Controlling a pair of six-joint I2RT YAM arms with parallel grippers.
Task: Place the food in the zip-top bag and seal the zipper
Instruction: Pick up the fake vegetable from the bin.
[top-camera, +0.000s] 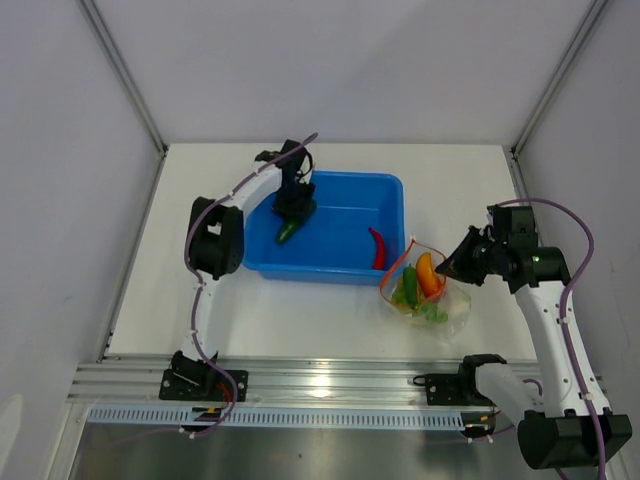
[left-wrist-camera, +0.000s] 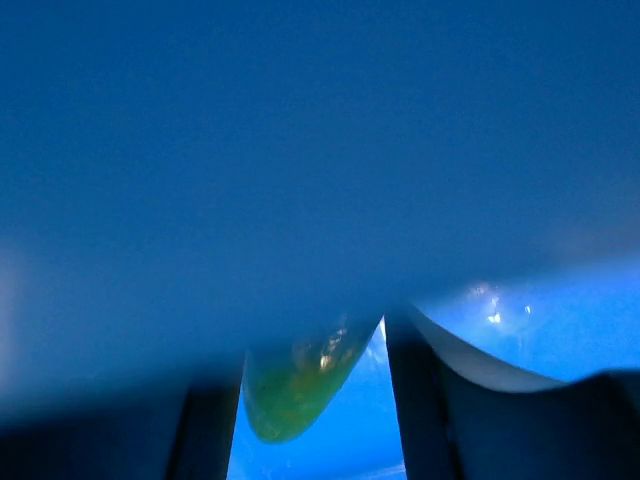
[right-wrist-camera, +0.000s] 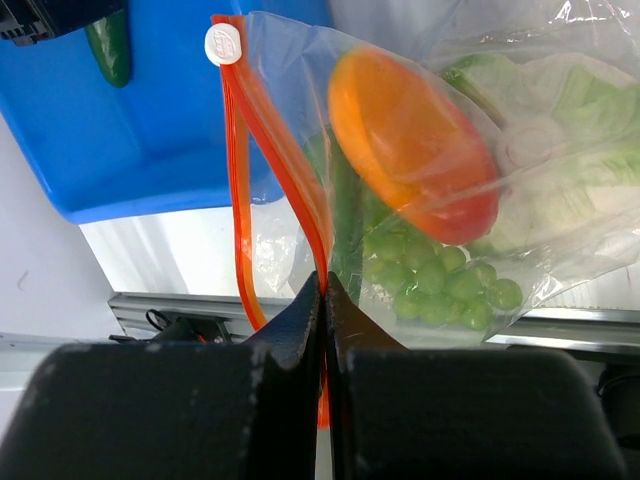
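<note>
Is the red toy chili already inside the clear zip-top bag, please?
No, the red toy chili lies in the blue plastic tub.

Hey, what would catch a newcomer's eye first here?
The bright blue tub mid-table holds a red chili and a dark green cucumber, which the left gripper straddles. Beside it, the right gripper pinches the orange-red zipper of a clear bag holding an orange fruit and grapes.

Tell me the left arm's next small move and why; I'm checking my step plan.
Probably close the left gripper on the green cucumber and lift it. Its fingers straddle the cucumber inside the blue tub, with a sliver of gap showing. The right gripper pinches the zipper strip, holding the zip-top bag beside the tub. The red chili lies in the tub.
</note>
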